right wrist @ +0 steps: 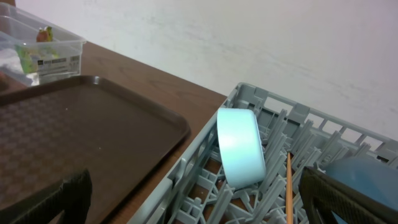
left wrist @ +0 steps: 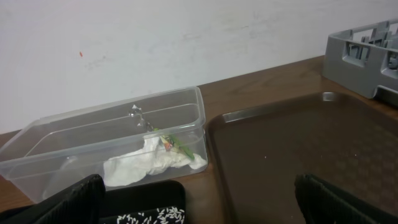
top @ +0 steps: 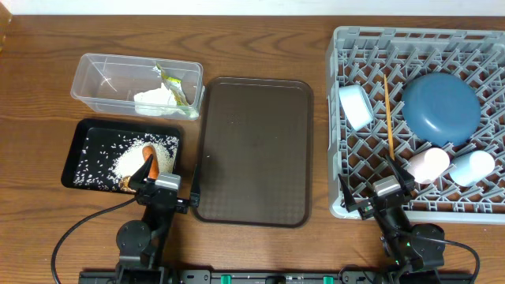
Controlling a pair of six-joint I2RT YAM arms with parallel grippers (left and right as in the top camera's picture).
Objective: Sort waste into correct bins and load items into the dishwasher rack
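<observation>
The clear tub (top: 102, 79) at the back left holds the white tissue (top: 156, 101) and the yellow-green wrapper (top: 177, 83); both also show in the left wrist view, the tissue (left wrist: 146, 163) and the wrapper (left wrist: 176, 146). The black tray (top: 83, 146) holds rice grains (top: 118, 162) and the orange carrot (top: 150, 154). The grey rack (top: 347, 197) holds the blue bowl (top: 440, 108), white bowl (top: 356, 106) on its side, chopsticks (top: 388, 118), pink cup (top: 428, 164) and light blue cup (top: 472, 167). My left gripper (top: 163, 183) (left wrist: 199, 205) is open and empty by the black tray. My right gripper (top: 387, 188) (right wrist: 199, 199) is open and empty at the rack's front wall.
A large dark brown serving tray (top: 252, 150) lies between the bins and the rack. It also shows in the left wrist view (left wrist: 298, 143) and the right wrist view (right wrist: 74, 130). A white wall stands behind the table.
</observation>
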